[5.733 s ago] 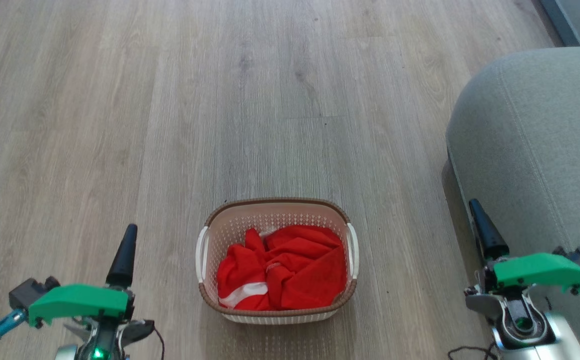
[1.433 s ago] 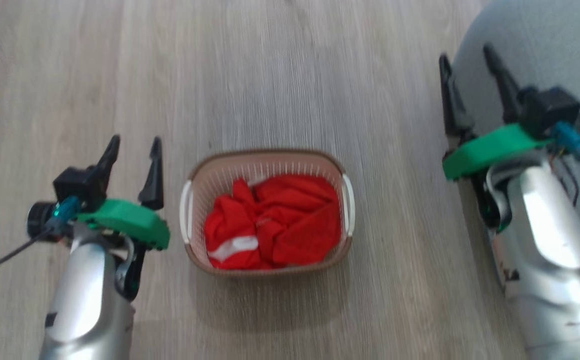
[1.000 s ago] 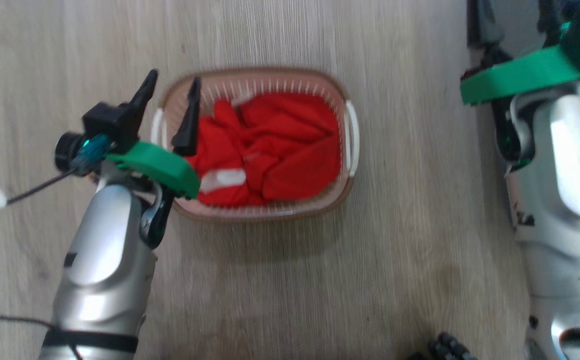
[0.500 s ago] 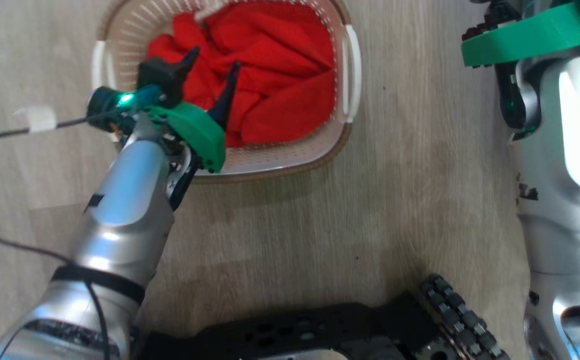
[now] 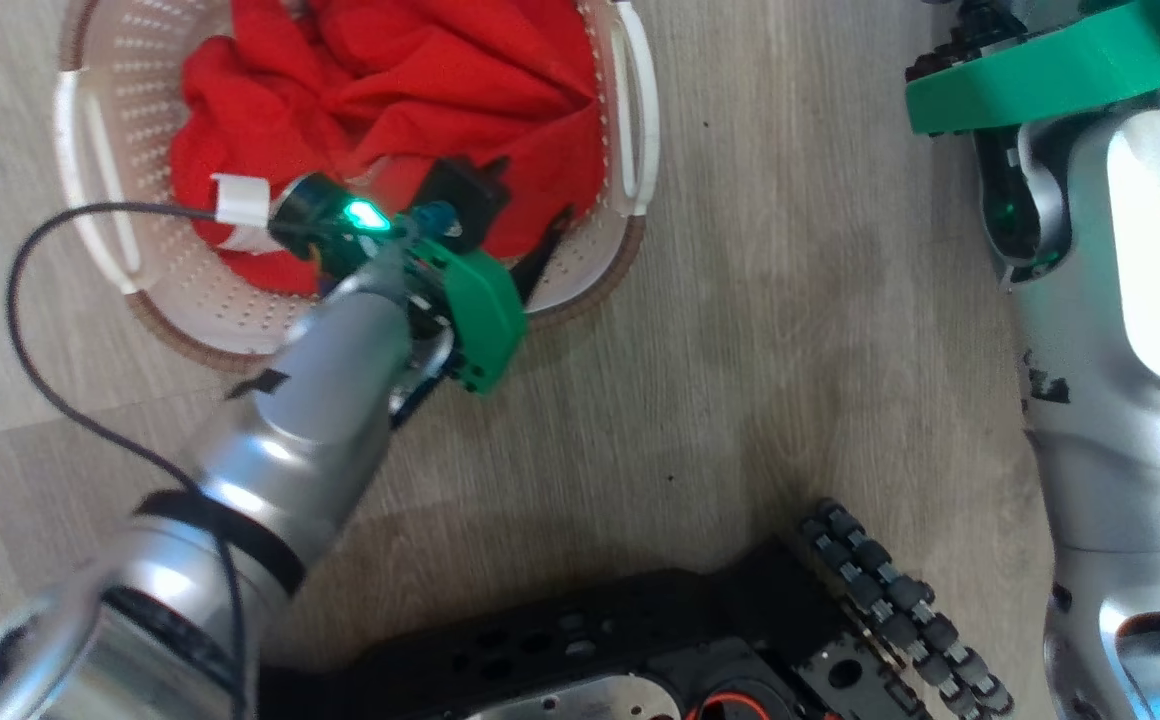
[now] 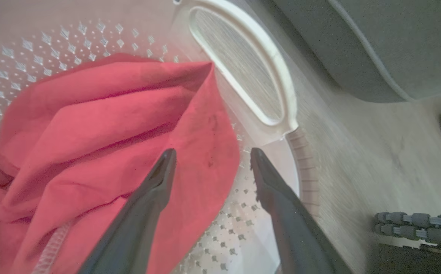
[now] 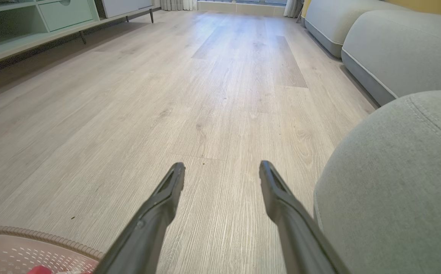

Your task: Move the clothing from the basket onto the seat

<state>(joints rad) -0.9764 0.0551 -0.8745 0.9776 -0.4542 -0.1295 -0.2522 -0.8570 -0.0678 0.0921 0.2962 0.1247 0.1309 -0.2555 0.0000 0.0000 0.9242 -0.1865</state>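
The left jaws now sit deeper in the basket point(image 6: 53, 42) than before, wide open, empty, needing to close on the edge of the clothing point(image 6: 110, 125).

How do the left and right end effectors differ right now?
The left end effector points into the basket, one finger over the clothing; the right end effector points along the floor beside the seat. Red fabric shows between the left one's fingers, bare floor between the right one's. Both are open, holding nothing.
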